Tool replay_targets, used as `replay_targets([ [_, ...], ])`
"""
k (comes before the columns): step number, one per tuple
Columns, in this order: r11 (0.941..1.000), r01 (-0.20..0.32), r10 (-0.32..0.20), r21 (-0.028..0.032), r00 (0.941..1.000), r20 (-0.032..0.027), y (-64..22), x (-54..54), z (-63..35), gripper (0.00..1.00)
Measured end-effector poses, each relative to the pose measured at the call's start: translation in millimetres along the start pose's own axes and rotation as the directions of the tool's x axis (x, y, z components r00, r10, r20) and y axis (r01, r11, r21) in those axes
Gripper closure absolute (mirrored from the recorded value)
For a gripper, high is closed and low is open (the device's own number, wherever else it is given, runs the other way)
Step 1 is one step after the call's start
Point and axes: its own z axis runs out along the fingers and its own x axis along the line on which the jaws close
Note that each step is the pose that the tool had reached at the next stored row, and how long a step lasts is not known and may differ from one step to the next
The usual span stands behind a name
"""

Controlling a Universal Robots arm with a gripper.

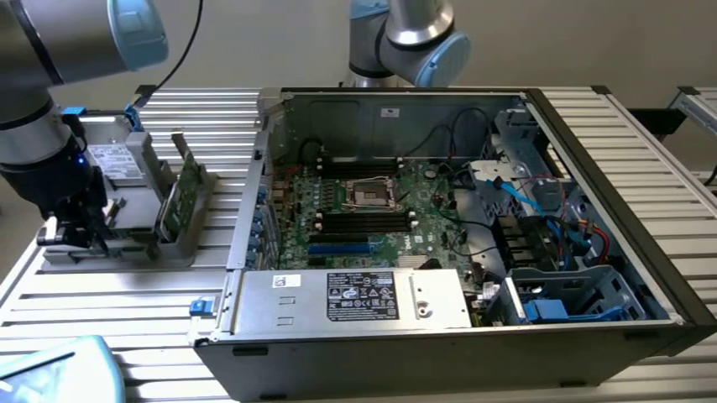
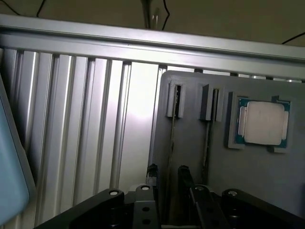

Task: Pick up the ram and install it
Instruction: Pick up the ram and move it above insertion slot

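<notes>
Open case (image 1: 370, 126) on the counter (image 1: 112, 311); at its nine o'clock in the exterior view, the grey tray (image 1: 134, 254). Your gripper (image 2: 167, 172) sits low over it, fingers (image 2: 184, 175) part-open astride the ram (image 2: 170, 143) — standing edge-up in its slot, not clamped. Close off-centre and the ram could tilt, jam, or knock the second stick (image 2: 207, 138).

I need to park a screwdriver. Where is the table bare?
In the exterior view: bare slats between holder and near edge, left of the case; more on the case's right. Crowded: the holder, under the gripper, and inside the case.
</notes>
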Motion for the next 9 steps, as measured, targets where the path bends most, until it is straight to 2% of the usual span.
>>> replay_targets([
  [4,1.0,0.002,-0.002,0.0014,1.0,0.0073,0.2,-0.1,6.5,0.69],
  [9,1.0,0.004,-0.004,0.0044,0.9996,0.0263,-0.3,0.0,13.0,0.69],
])
